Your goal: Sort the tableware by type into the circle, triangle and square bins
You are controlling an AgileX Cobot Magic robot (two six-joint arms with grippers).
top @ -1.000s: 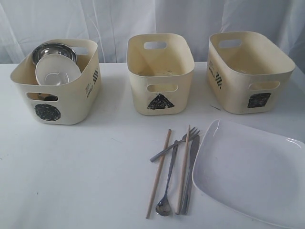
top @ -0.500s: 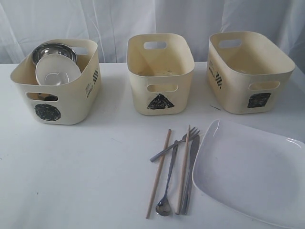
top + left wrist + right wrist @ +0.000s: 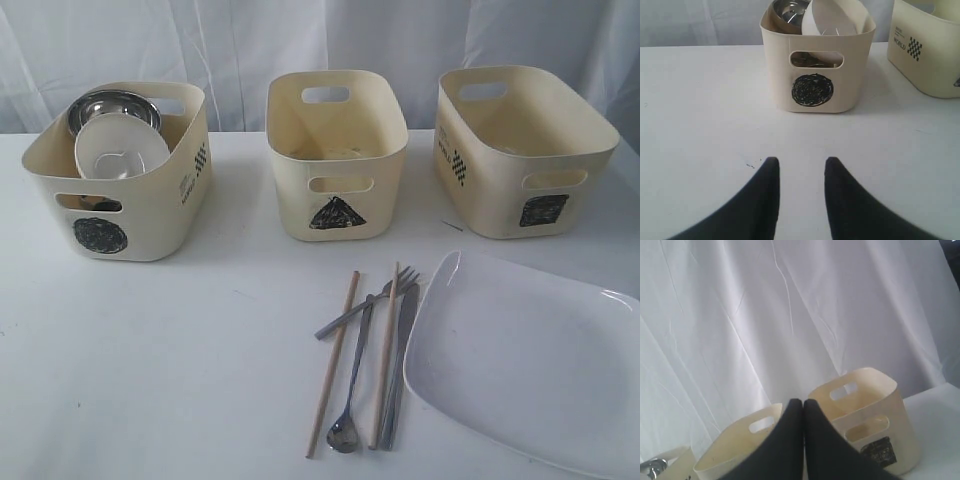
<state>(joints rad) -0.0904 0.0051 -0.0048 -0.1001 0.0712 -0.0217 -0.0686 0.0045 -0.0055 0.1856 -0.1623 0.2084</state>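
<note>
Out front of the triangle bin (image 3: 295, 205), cutlery (image 3: 403, 340) sits unsorted, so my left gripper (image 3: 801, 161) hangs half-open and empty, right gripper (image 3: 803, 402) pinched shut.

The left claw (image 3: 800, 161) ends in two matte black fingers (image 3: 760, 205). Each is broad at the base and narrows in a gentle curve to a blunt, rounded tip. Their inner edges run nearly straight, while the outer edges flare away to the sides. The surface is even and dull and catches almost no light.

The right claw (image 3: 803, 402) has two black fingers (image 3: 787, 440) of the same kind, smooth and tapered, each drawn up to a small rounded tip. Their colour is a flat, uniform black from base to tip.
</note>
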